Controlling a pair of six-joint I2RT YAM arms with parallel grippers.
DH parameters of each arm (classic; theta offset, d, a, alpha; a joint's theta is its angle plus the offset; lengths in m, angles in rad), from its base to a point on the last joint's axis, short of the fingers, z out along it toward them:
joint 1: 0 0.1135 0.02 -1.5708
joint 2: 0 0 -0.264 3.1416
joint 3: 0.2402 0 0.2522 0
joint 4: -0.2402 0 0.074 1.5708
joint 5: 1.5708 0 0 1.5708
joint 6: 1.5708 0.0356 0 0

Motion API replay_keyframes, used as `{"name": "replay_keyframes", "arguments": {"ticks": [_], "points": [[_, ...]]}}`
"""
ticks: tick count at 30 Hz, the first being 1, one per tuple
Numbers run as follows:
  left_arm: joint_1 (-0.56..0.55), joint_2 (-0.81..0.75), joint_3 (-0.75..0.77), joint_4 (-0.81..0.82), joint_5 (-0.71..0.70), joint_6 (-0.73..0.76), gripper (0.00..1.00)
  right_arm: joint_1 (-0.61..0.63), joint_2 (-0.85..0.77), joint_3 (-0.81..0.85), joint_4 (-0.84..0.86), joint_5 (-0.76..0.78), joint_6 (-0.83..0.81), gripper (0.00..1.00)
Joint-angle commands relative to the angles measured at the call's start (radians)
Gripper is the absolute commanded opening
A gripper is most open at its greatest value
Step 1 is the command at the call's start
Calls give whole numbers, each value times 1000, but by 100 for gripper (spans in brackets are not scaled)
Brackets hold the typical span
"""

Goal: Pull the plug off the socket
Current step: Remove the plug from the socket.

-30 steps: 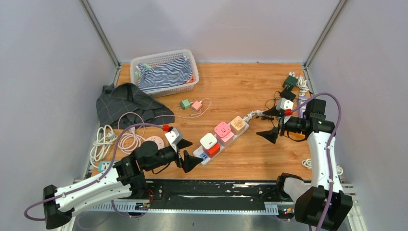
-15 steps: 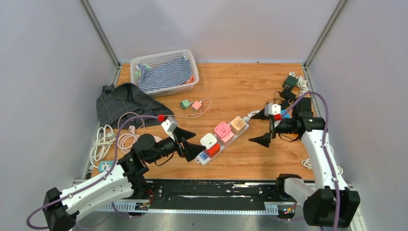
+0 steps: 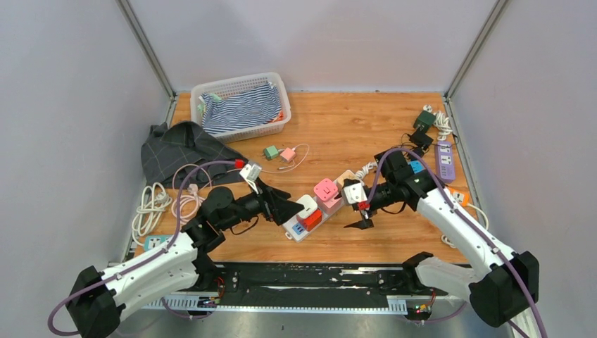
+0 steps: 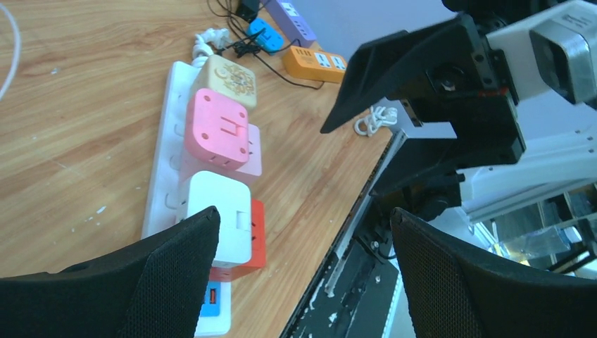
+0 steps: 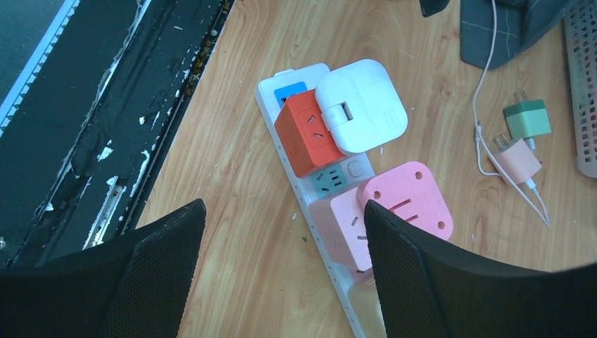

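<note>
A white power strip (image 3: 296,229) lies on a slant near the middle of the near edge of the wooden table (image 3: 352,134), running from near-left to far-right. Five plugs and adapters sit on it: a white square plug (image 3: 305,205) and an orange-red cube adapter (image 3: 312,220) at the near-left end, then a pink square plug (image 3: 326,190) and a pink cube adapter, and a tan patterned plug (image 3: 346,179) at the far-right end. The white and pink square plugs are seated in the cube adapters, the rest in the strip.

The left gripper (image 3: 290,204) points right at the strip's near-left end. Its black fingers are spread wide and hold nothing, and the white plug lies just beyond one fingertip. I cannot tell whether the fingertip touches it. The left arm stretches low from the near-left corner, with its forearm angled toward the table's middle.

The right gripper (image 3: 352,208) hangs over the far-right part of the strip, beside the tan plug. Its fingers are also wide apart and empty. The right arm rises from the near-right corner, bends at the elbow and reaches left, its wrist tipped down toward the strip.

A white plastic basket (image 3: 274,83) stands at the far-left of the table, and a grey checked cloth (image 3: 183,148) lies near the left edge.
</note>
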Motion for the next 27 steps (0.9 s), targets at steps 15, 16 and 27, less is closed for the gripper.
{"name": "replay_keyframes", "arguments": {"ticks": [15,16,27], "points": [[51,195,1,31,-51,-23,78,303,48,-75,269,289,150,61],[51,203,4,34,-48,-22,78,315,47,-79,287,305,159,59],[65,333,66,41,48,27,68,435,92,-137,412,474,174,54]]}}
